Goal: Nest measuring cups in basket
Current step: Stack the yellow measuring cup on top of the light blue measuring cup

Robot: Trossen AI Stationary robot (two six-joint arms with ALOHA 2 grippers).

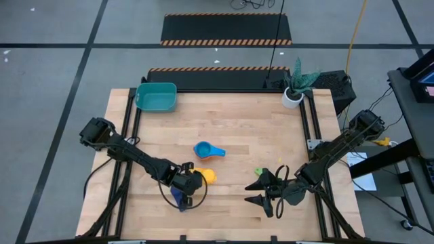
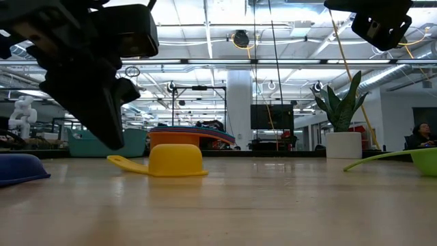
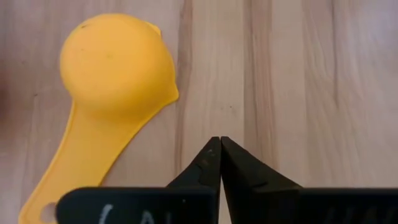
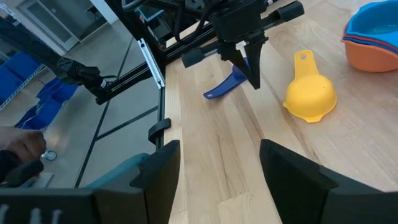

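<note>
Yellow plastic, thin and rigid, makes up the cup (image 3: 115,65) lying mouth-down on the worktop (image 1: 244,129) just beside the left tool (image 3: 220,144). That tool is hovering over bare wood with its tips pressed together and holding nothing. A cup like this is probably very light and rather slick, and its dome is offering little for narrow fingers to bite on; the flat handle looks the better place to pinch, edge to edge. A dark blue cup (image 4: 225,86) is lying under the left arm, and a blue-over-orange stack (image 1: 205,150) is sitting nearer the worktop's middle, well apart from the teal basket (image 1: 156,96) at the far left corner. The right tool (image 1: 269,190) is waiting partly open and empty beside a green cup (image 1: 258,171).
</note>
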